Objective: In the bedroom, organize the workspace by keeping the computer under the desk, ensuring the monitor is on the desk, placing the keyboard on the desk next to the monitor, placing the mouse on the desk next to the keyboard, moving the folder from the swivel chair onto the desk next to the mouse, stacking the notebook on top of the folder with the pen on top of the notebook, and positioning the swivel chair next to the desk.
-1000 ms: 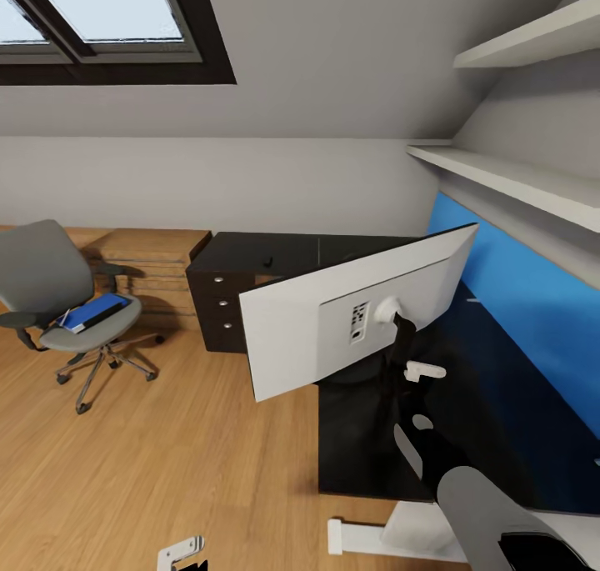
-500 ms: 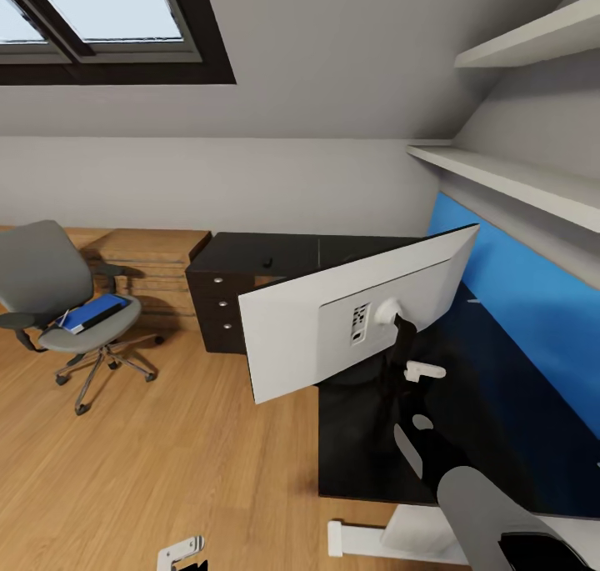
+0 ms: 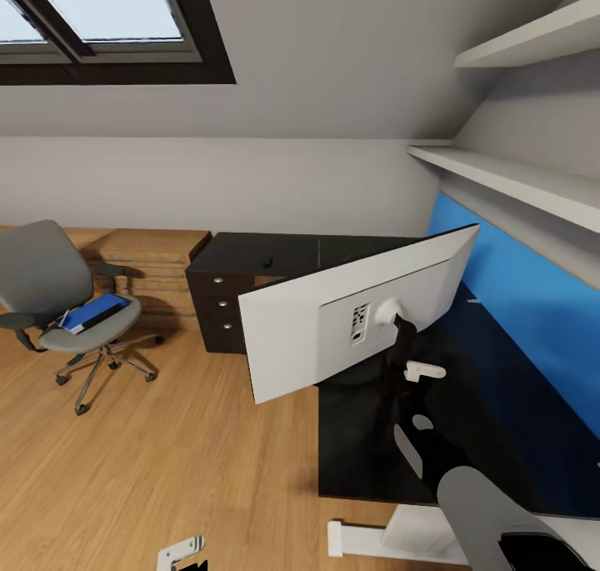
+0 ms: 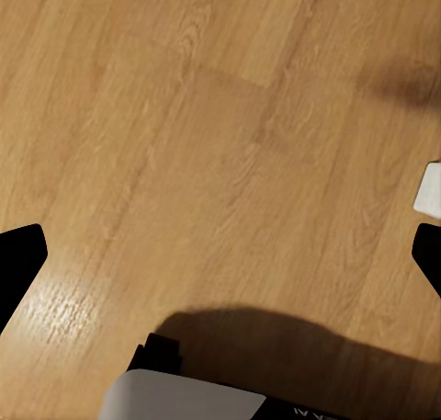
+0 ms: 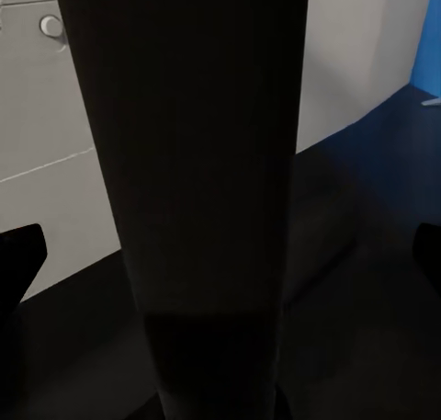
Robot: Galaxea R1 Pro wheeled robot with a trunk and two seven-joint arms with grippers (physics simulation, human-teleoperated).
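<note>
Currently, monitor (image 3: 350,321): white back facing the camera, tilted, over the desk (image 3: 500,404) front edge; screen hidden.
Right gripper (image 5: 220,255): fingers spread wide around the black stand (image 5: 207,199); contact unclear.
Left gripper (image 4: 220,255): open above the wooden floor (image 4: 202,144).
Folder (image 3: 93,311): on the swivel chair (image 3: 58,296) seat.

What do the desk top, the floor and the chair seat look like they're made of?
The desk top looks like glossy black glass or lacquer: it mirrors the blue wall panel. The floor looks like light wood planks with visible grain and a slight sheen. The chair seat looks like matte grey fabric, without highlights.
</note>
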